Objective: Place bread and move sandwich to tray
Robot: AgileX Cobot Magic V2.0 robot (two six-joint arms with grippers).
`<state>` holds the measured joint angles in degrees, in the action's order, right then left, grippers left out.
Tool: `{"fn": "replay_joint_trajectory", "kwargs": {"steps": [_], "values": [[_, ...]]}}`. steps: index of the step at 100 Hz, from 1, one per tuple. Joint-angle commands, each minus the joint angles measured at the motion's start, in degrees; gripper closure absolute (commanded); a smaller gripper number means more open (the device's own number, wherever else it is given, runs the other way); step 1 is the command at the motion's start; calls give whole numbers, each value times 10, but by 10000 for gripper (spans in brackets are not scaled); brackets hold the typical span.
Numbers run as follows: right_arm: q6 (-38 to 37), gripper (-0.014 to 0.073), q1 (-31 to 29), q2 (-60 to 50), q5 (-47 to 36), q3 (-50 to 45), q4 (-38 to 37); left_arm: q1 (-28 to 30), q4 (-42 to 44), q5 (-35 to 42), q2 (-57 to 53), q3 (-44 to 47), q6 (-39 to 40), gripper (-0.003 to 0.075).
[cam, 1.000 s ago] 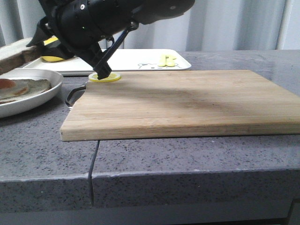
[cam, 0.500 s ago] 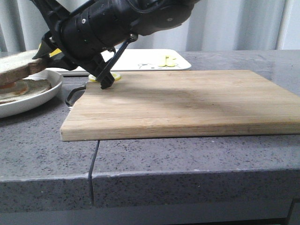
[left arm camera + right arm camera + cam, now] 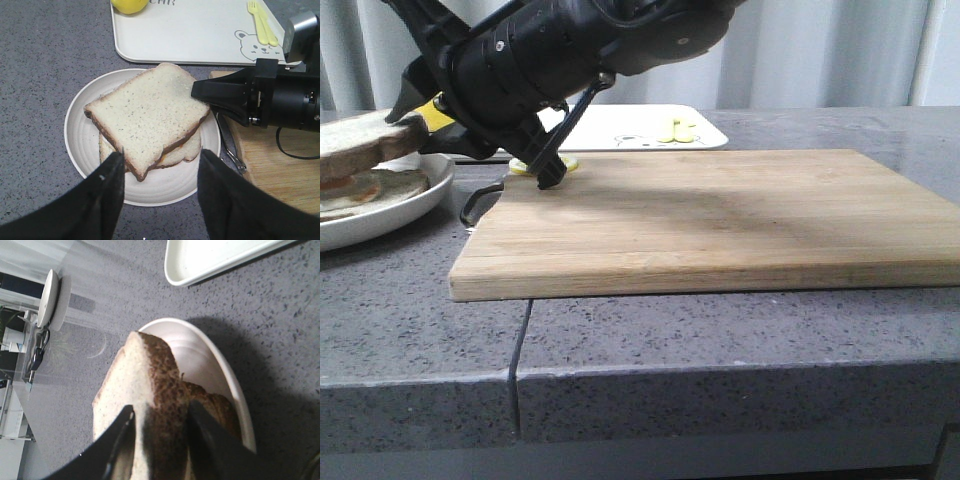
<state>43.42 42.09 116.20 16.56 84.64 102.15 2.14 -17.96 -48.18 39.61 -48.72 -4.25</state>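
the right claw point(image 3: 196, 93) grips the bread point(image 3: 145, 117) by its corner directly above the sandwich point(image 3: 182, 151), while the left claw point(image 3: 160, 175) hangs released.

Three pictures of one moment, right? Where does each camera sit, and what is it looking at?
Front view: low at the table edge, facing forward across the wooden cutting board; the right arm crosses it.
Left wrist view: on the left arm, looking down on the square toast slice over the round white plate; the open left gripper shows.
Right wrist view: on the right arm, its right gripper pinching that slice's edge.
Both wrist views share slice, plate and white rectangular tray.
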Motion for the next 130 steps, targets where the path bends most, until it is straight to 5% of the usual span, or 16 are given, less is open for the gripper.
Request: {"fn": "replay_joint_trajectory", "kwargs": {"steps": [1,24,78,130], "values": [[4,270,-2,-34,30,21,-4,1,-15,39,3,-20,0,407],[4,167,-8,-34,49,21,-7,1,-15,39,3,-20,0,407],[4,167,-51,-72,62,21,-78,1,-15,39,3,-20,0,407],[15,167,-194,-253,119,17,-335,1,-15,39,3,-20,0,407]]}}
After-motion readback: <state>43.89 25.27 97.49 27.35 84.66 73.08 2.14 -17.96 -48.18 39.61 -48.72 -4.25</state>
